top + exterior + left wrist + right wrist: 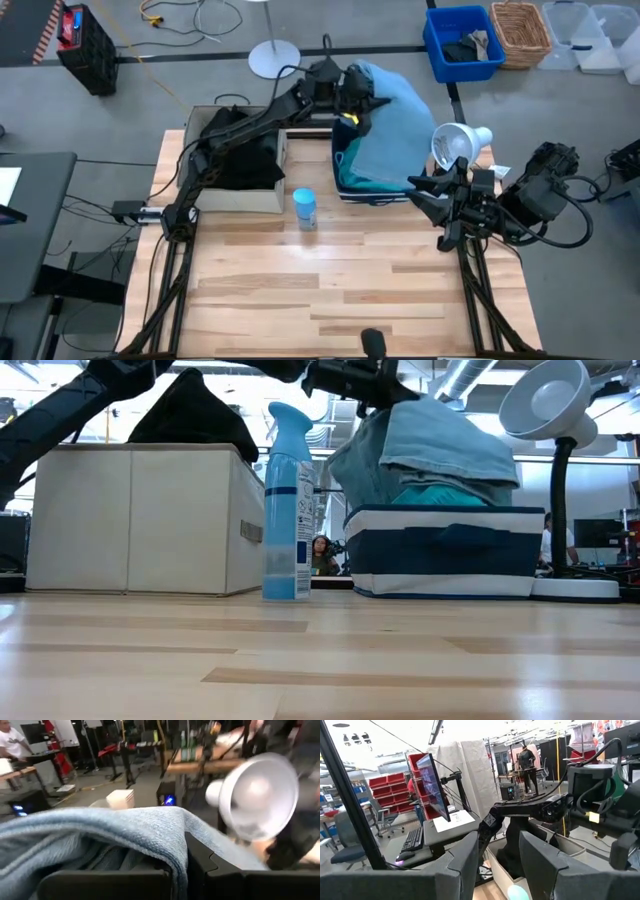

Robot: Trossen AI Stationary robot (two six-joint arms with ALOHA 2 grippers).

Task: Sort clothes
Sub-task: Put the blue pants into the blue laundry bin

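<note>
The pale grey-blue trousers [390, 125] lie heaped on top of the navy fabric bin [440, 550], over a bright turquoise garment [440, 495] inside it. My left gripper [362, 100] is at the heap's far left edge, shut on the trousers [100, 835]. A black garment [235, 150] lies in the beige fabric box [130, 515] and rises above its rim [195, 415]. I cannot tell a dark green garment apart from it. My right gripper [428, 192] waits open at the table's right edge, touching nothing; its wrist view shows the open gap [497, 865]. My left gripper pinches a fold at the trousers' far left edge [178, 852] between its two fingers. The cloth drapes over one finger [100, 882] and runs down into the narrow gap. The fingers come about level from the table's left. The rest of the trousers rests on the bin, slack.
A blue spray bottle [305, 208] stands in front of the gap between box and bin. A white desk lamp [455, 145] stands right of the bin, close to my right arm. The near half of the wooden table [330, 300] is bare wood.
</note>
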